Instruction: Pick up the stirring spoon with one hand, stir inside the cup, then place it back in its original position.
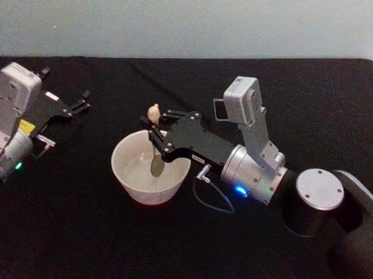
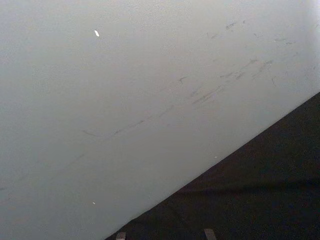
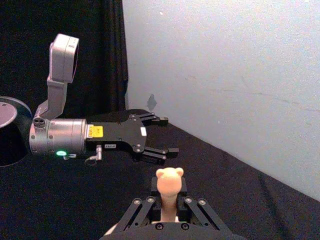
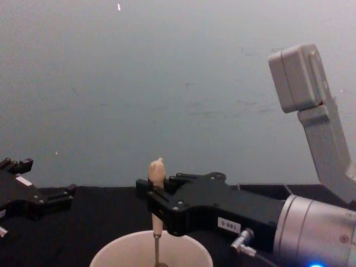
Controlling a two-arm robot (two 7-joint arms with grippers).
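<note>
- Your right hand (image 1: pixel 154 130) is reaching in over the far rim of the cup (image 1: pixel 123 174). Its fingers are pressing together on the spoon (image 1: pixel 154 151), pinching the pale handle just below the knob.
- The spoon is standing nearly upright inside the cup. Its knob is poking up above the fingers, and its bowl is sitting low against the cup's inner wall.
- Your left hand (image 1: pixel 83 104) is hovering above the bench (image 1: pixel 75 234), well to the left of the cup, with its fingers spread.
- A thin cable (image 1: pixel 211 200) is looping from the right wrist, just beside the cup.
- A pale, scuffed wall (image 1: pixel 193 21) is running along the bench's far edge.
- A matte black cloth is covering the bench.
- The cup is wide, round, smooth and cream-white, with a thick rim.
- The spoon is showing a shiny metal bowl, a thin neck and a beige handle with a rounded knob.
- Both hands are black linked bars on silver-grey cylinders, each carrying a grey camera box on a bracket.
- You are looking at one cup, one spoon and two hands.
</note>
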